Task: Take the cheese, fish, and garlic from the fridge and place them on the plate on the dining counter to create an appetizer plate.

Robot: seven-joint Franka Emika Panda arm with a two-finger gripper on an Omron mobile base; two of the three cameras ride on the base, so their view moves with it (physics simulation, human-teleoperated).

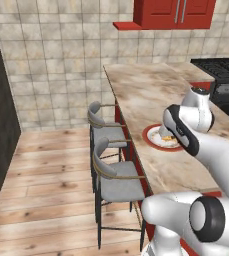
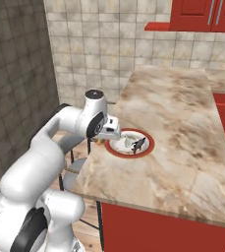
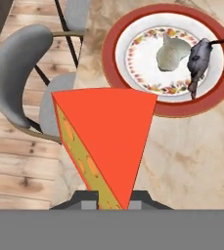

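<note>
Cheese [image 3: 106, 141] sits closest to the camera, an orange wedge with a yellow holed side, clamped between the two fingertips of the gripper [image 3: 111, 197] at its narrow end. It looks stiff and light, so a grip on the flat faces should be enough. Beyond it, on the dining counter [image 3: 182, 156], stands the plate [image 3: 114, 63] with garlic [image 3: 172, 52] and fish [image 3: 198, 61] already on it. No readable writing, only a flower band on the plate.
</note>
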